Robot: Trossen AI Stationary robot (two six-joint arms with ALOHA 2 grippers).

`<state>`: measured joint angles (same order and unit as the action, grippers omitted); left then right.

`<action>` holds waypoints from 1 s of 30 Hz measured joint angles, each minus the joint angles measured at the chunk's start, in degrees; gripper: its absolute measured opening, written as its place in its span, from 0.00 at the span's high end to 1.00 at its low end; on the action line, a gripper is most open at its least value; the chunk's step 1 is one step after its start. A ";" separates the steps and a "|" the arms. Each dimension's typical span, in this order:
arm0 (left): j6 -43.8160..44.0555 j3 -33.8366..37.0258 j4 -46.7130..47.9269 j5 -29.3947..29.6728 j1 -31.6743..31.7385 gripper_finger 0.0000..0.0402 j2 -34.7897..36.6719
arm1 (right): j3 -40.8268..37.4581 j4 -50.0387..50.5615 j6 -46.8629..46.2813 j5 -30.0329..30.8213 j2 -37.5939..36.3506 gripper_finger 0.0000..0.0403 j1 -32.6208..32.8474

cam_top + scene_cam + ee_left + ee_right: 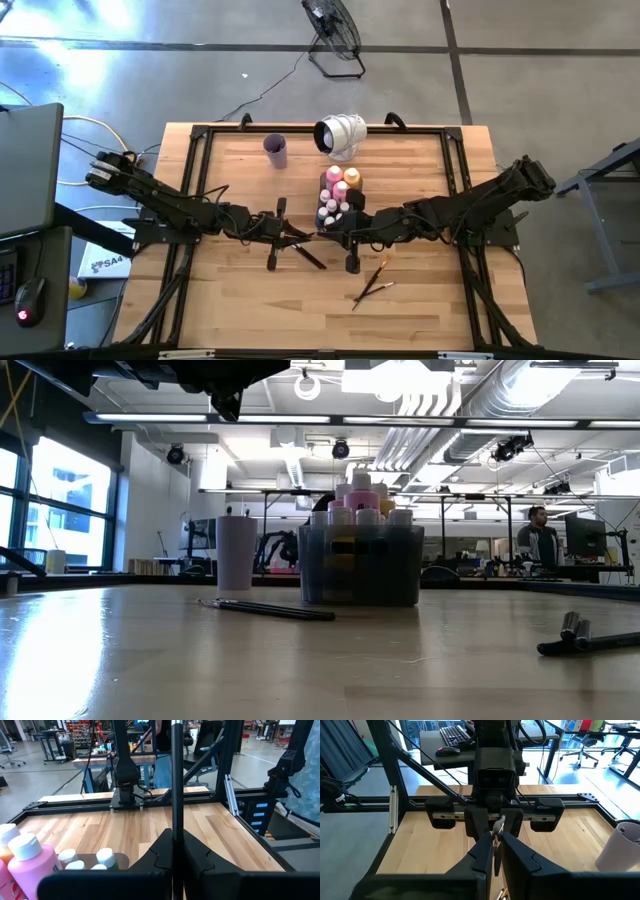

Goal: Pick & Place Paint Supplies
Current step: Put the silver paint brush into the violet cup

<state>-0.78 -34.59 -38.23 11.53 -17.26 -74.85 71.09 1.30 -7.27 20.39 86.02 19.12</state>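
Both hands met mid-desk: your left hand and right hand each pinched 1 paintbrush; next, hand it over and release.

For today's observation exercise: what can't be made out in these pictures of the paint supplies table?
- High view: whatever the two end effectors pinch at table centre, too small.
- Low view: tray walls dim the bottles' bodies; both end effectors' fingertips out of frame.
- Left wrist view: pink bottle cut by the edge.
- Right wrist view: cup cut by the edge.
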 joint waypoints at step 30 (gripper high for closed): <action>0.22 0.04 -0.38 0.35 0.00 0.98 -0.11 | 0.11 -0.20 2.58 -3.59 0.00 0.77 -0.12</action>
<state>-0.56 -34.54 -38.61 11.88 -17.26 -74.96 71.20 1.10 -4.69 16.80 86.02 19.00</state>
